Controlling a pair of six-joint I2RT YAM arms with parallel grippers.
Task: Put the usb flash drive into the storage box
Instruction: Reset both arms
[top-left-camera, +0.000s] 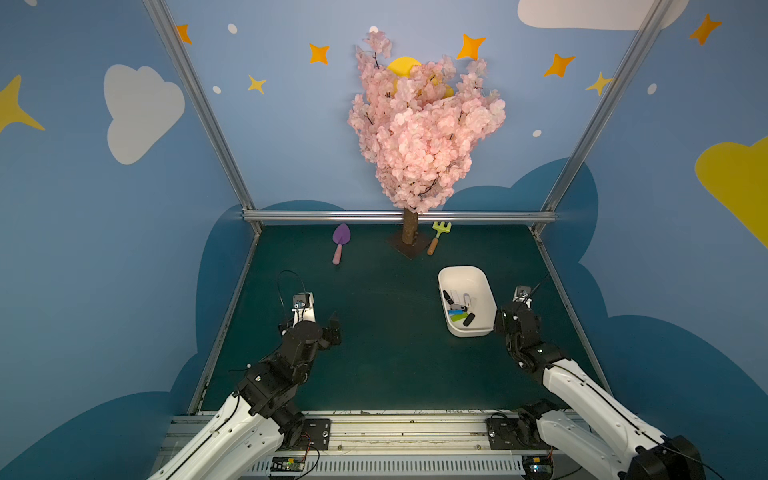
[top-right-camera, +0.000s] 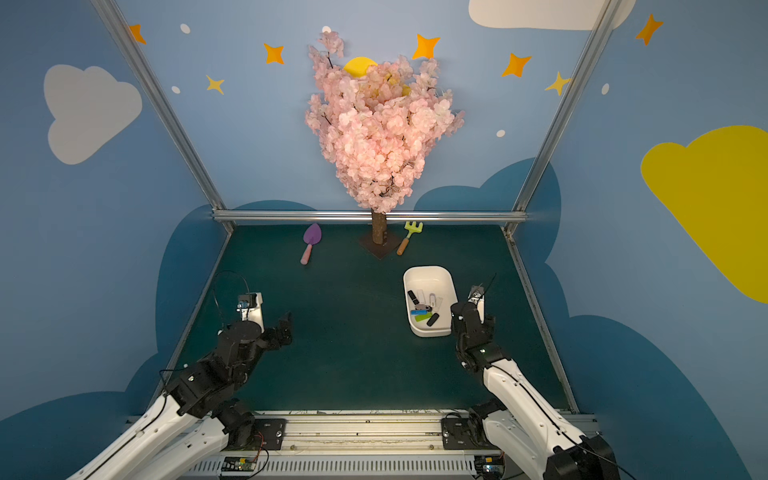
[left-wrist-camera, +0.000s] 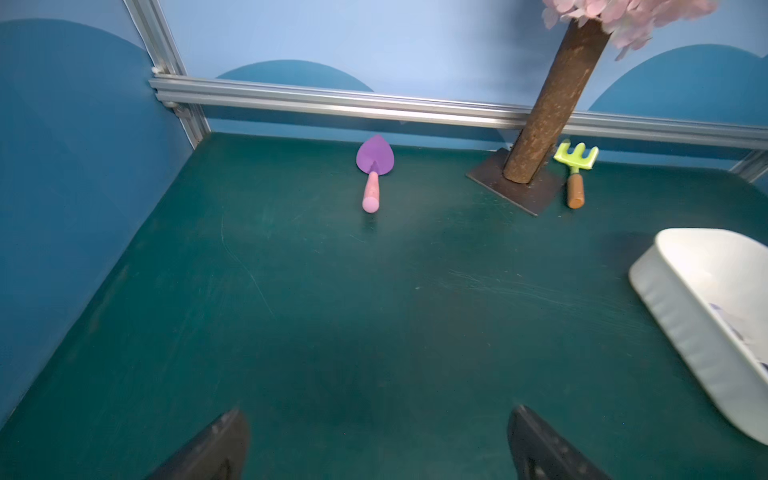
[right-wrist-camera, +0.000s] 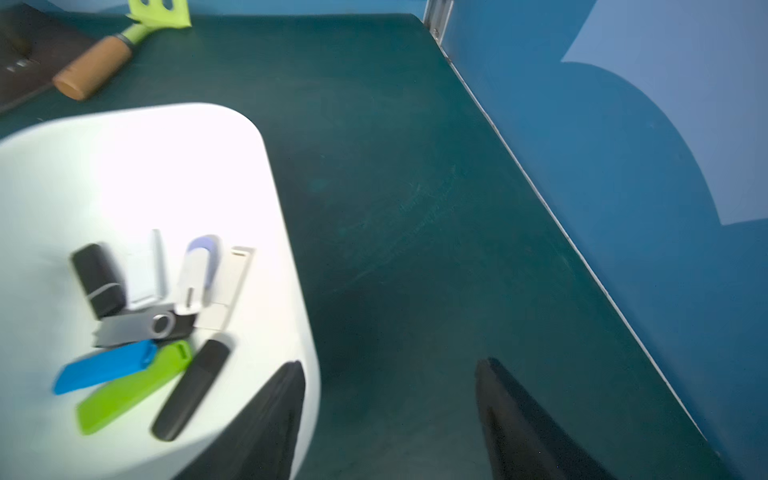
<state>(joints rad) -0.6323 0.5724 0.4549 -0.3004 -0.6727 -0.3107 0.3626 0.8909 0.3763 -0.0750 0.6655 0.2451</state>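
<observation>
Right pincer (right-wrist-camera: 390, 365): spread, empty; storage box (right-wrist-camera: 124, 166) just beside, black usb flash drive (right-wrist-camera: 191, 386) inside. Left pincer (left-wrist-camera: 376, 411): spread, empty, over table (left-wrist-camera: 332, 311).

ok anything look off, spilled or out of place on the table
Nothing stands out. The storage box sits upright, the flash drives lie loosely heaped inside it, none visible outside, and the toy trowel and rake lie flat beside the tree.

A staged robot lab cell (nursery-styled): aluminium frame (top-left-camera: 395, 216), cloud-and-star painted walls (top-left-camera: 291, 137), and a fake blossom tree (top-left-camera: 419, 133).
</observation>
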